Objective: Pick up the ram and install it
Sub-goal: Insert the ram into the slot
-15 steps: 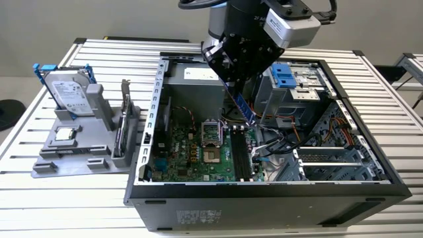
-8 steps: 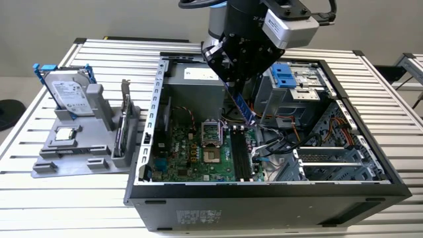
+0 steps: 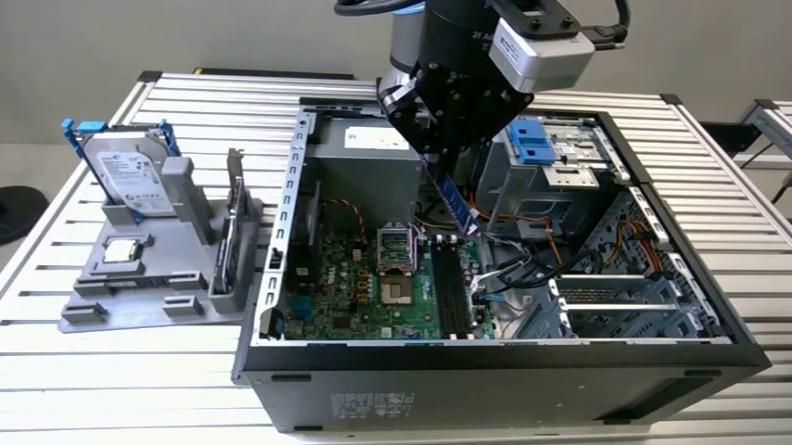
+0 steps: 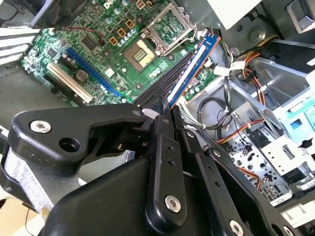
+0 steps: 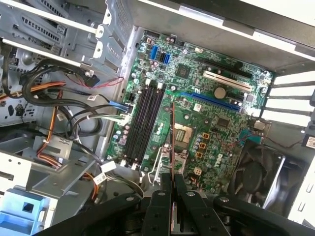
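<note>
The black two-fingered gripper [image 3: 429, 158] clamps the long, thin, dark circuit-board ram [image 3: 455, 199], holding it tilted just above the black memory slots [image 5: 145, 123] on the green motherboard [image 5: 216, 125] inside the open grey computer case [image 3: 495, 389].

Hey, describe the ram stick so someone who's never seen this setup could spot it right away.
In the exterior view, find the open computer case, then the black gripper above it. The ram is the long thin stick clamped in that gripper, slanting down toward the motherboard. Unlike the parts on the grey stand beside the case, it hangs in the air.
</note>
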{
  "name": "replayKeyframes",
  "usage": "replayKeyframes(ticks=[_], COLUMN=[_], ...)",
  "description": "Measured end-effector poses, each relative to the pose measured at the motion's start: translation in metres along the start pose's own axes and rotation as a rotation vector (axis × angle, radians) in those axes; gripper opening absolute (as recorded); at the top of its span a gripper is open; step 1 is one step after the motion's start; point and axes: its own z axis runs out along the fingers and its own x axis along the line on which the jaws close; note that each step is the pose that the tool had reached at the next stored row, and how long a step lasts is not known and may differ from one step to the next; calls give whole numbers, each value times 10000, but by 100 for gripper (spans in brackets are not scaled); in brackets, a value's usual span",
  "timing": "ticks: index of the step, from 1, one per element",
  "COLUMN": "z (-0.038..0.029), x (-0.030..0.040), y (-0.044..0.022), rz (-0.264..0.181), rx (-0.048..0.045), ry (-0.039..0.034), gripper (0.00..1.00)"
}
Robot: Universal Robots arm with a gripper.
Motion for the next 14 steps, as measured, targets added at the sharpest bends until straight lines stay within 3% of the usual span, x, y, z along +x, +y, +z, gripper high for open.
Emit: replayKeyframes(ticks=[14], z=[15], x=[0], y=[1], rz=[284], rx=[-16], ry=[5], gripper=[0])
